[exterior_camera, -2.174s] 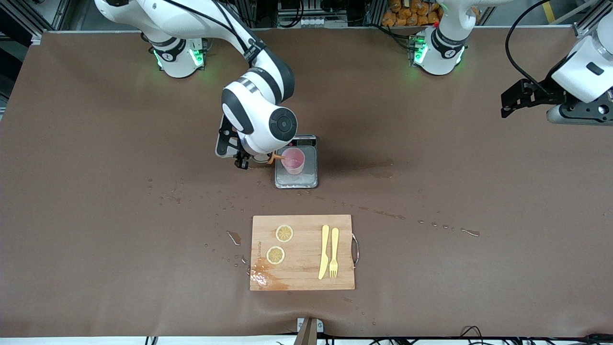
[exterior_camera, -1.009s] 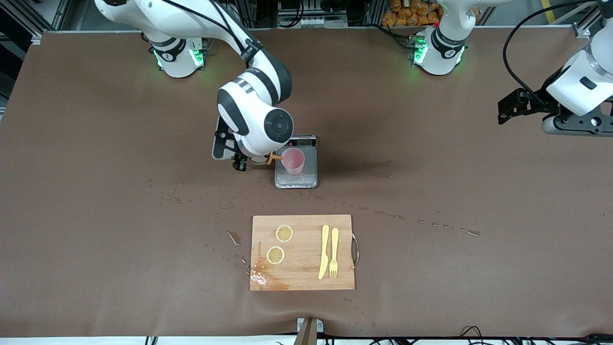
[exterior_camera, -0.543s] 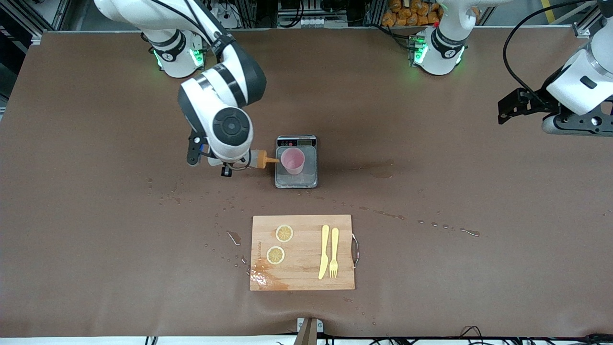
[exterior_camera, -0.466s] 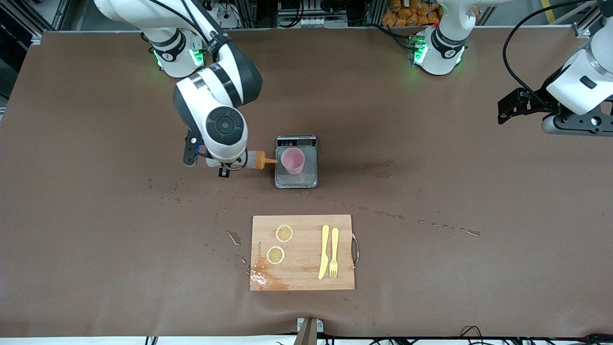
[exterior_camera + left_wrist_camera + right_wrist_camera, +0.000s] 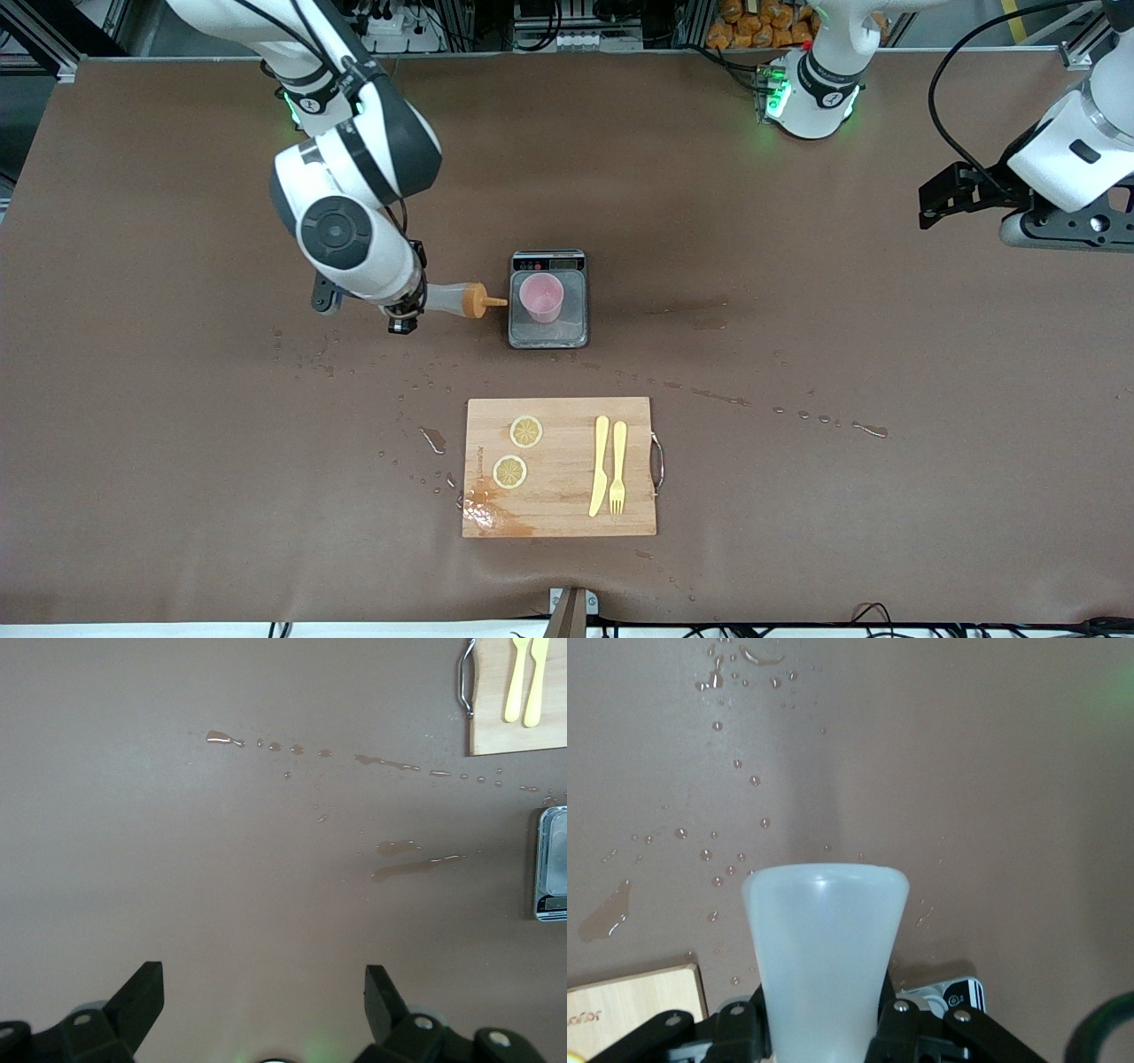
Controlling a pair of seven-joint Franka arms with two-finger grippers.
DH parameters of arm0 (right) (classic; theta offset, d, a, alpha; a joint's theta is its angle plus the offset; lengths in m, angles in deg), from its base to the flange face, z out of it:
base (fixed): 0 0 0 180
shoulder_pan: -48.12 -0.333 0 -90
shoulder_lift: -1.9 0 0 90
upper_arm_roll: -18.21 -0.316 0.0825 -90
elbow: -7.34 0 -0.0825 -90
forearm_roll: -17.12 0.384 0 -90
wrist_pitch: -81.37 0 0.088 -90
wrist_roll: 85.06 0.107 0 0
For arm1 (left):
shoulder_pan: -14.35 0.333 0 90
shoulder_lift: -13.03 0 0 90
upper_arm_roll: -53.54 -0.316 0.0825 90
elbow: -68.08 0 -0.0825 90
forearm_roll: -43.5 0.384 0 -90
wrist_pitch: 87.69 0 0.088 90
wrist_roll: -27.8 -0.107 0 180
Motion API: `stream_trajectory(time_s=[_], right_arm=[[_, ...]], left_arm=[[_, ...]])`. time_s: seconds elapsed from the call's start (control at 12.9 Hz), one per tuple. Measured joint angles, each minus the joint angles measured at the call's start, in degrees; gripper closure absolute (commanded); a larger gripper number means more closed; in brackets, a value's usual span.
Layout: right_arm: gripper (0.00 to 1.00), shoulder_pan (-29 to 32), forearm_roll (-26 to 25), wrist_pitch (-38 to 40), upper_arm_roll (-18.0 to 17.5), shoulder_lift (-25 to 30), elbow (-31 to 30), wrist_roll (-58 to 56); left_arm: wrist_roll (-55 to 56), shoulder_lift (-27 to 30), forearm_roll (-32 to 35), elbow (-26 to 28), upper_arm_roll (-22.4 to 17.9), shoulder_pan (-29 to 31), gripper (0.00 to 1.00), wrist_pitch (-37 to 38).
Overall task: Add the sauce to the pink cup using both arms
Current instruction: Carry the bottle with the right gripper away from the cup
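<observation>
Altogether: one sauce [image 5: 456, 299], one pink cup [image 5: 541, 298], two lemon slices [image 5: 526, 431].

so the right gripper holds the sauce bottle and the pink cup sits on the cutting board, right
Not quite. The right gripper does hold the sauce bottle, but the pink cup sits on the small scale, not the cutting board. The front view shows it.

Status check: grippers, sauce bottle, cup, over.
Right gripper shut on sauce bottle, held sideways beside the scale. Left gripper open, waiting at its table end. Pink cup on scale, unobstructed.
</observation>
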Motion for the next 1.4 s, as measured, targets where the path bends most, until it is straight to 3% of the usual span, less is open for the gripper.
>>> stream_trajectory(time_s=[0.39,0.78,1.4], right_arm=[[1.0,7.9,10.5,-3.0,0.2,4.1,-6.0,-13.4],[1.0,15.3,22.1,-3.2,0.4,4.7,-9.1,-28.0],[1.0,27.8,36.5,-1.6,0.5,5.4,-17.1,-52.3]], left_arm=[[0.0,0.0,0.0,-0.5,0.0,0.0,0.0,0.0],[0.0,0.0,0.0,-0.5,0.0,0.0,0.0,0.0],[0.0,0.0,0.0,-0.5,0.0,0.1,0.0,0.0]])
